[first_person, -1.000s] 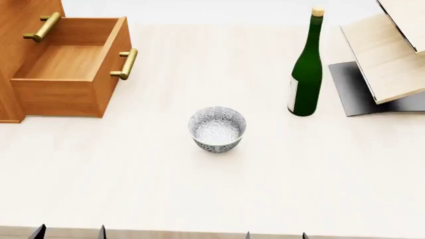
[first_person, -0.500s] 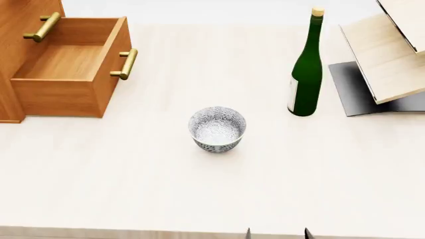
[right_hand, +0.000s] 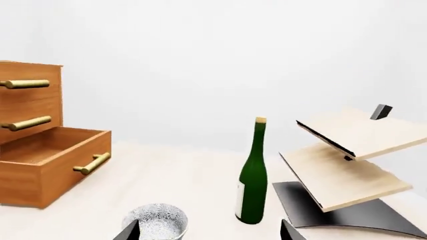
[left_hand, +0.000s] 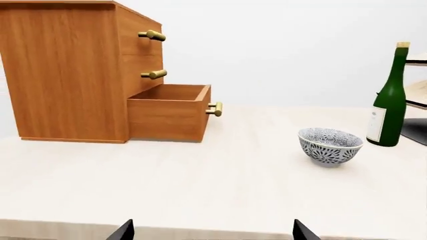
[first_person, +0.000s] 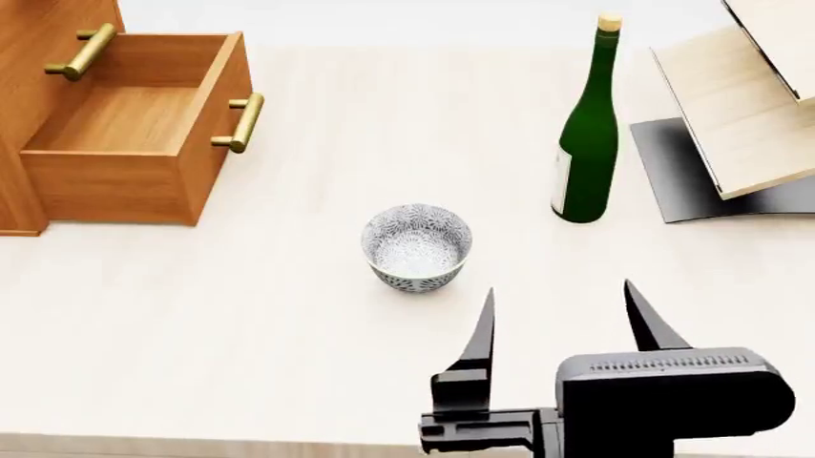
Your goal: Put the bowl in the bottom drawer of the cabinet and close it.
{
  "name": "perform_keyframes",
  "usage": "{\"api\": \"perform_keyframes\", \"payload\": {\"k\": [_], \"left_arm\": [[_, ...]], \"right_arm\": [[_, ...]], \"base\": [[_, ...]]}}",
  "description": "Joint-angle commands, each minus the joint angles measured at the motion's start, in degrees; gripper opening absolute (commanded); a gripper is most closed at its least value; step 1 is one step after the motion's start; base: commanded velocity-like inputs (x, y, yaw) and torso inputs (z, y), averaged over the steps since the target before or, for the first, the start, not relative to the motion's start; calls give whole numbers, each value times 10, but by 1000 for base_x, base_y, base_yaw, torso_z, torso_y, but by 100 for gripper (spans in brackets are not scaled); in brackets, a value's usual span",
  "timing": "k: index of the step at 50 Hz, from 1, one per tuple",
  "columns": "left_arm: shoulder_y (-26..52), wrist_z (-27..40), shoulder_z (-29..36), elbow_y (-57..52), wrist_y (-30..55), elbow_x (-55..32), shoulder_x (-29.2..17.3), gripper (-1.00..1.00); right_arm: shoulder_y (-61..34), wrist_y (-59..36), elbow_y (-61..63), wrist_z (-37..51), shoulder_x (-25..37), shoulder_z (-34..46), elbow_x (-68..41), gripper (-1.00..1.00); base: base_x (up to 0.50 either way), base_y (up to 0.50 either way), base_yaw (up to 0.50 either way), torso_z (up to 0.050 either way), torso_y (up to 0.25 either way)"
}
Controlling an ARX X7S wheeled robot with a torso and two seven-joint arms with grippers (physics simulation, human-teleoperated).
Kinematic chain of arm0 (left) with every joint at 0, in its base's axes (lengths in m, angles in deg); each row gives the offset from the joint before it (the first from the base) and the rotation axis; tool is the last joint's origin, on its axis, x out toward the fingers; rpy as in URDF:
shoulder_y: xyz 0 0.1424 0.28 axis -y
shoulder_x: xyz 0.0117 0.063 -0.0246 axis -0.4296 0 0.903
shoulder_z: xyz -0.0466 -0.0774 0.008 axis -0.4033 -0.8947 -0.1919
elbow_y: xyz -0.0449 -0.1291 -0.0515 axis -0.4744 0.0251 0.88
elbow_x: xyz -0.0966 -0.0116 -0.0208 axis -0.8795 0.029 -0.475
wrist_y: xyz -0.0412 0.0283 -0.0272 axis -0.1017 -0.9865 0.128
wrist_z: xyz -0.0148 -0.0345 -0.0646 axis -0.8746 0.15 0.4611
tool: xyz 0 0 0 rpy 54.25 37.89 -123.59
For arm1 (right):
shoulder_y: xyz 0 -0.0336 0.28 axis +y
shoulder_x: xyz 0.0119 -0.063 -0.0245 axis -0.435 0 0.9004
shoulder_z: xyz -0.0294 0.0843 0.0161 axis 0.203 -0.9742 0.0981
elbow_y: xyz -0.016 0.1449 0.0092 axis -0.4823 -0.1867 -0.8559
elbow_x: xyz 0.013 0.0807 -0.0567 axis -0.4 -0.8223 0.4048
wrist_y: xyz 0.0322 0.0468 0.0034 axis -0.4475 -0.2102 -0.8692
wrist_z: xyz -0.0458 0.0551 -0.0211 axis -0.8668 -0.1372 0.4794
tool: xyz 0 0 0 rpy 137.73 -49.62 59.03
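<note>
The bowl (first_person: 417, 246), white with a blue-grey floral pattern, stands upright on the table, apart from everything. The cabinet (first_person: 36, 43) sits at the far left with its bottom drawer (first_person: 121, 119) pulled out and nothing inside. My right gripper (first_person: 560, 294) is open above the table, a little nearer than the bowl and to its right, not touching it. From the right wrist the bowl (right_hand: 157, 222) shows just beyond one fingertip. My left gripper (left_hand: 212, 231) is open at the table's near edge, far from the bowl (left_hand: 329, 145) and the drawer (left_hand: 170, 112); the head view does not show it.
A tall green wine bottle (first_person: 590, 134) stands right of the bowl and farther back. A pale wooden slanted rack (first_person: 745, 105) on a dark base fills the far right. Brass handles (first_person: 242, 122) stick out from the drawer fronts.
My right gripper has come up into the head view, forward beside the bowl. The left fingertips dropped out of that view's bottom edge. The bowl and drawer have not moved.
</note>
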Motion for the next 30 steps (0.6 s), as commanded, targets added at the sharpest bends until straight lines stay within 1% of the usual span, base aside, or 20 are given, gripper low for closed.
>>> {"api": "perform_keyframes", "payload": {"k": [1,5,10,15,24,30], "left_arm": [[-6,5,1,-3,-3,-15,-9,100],[-5,7,2,-1,-5,-17,-11,100],[1,8,5,7,-8,-17,-14,100],[7,8,8,14,-11,-20,-16,100],[14,12,12,18,-9,-21,-21,100],[20,16,16,20,-5,-20,-22,100]], "right_arm": [[-94,-142,97,15,3,-5,-15,100],[-125,-178,118,19,3,-6,-19,100],[-136,-174,105,19,-2,-19,-25,100],[-127,-143,84,24,3,-10,-16,100],[-119,-115,65,23,4,-8,-19,100],[-120,-104,54,21,0,-20,-27,100]], "base": [[0,0,0,0,0],[0,0,0,0,0],[0,0,0,0,0],[0,0,0,0,0],[0,261,0,0,0],[0,500,0,0,0]]}}
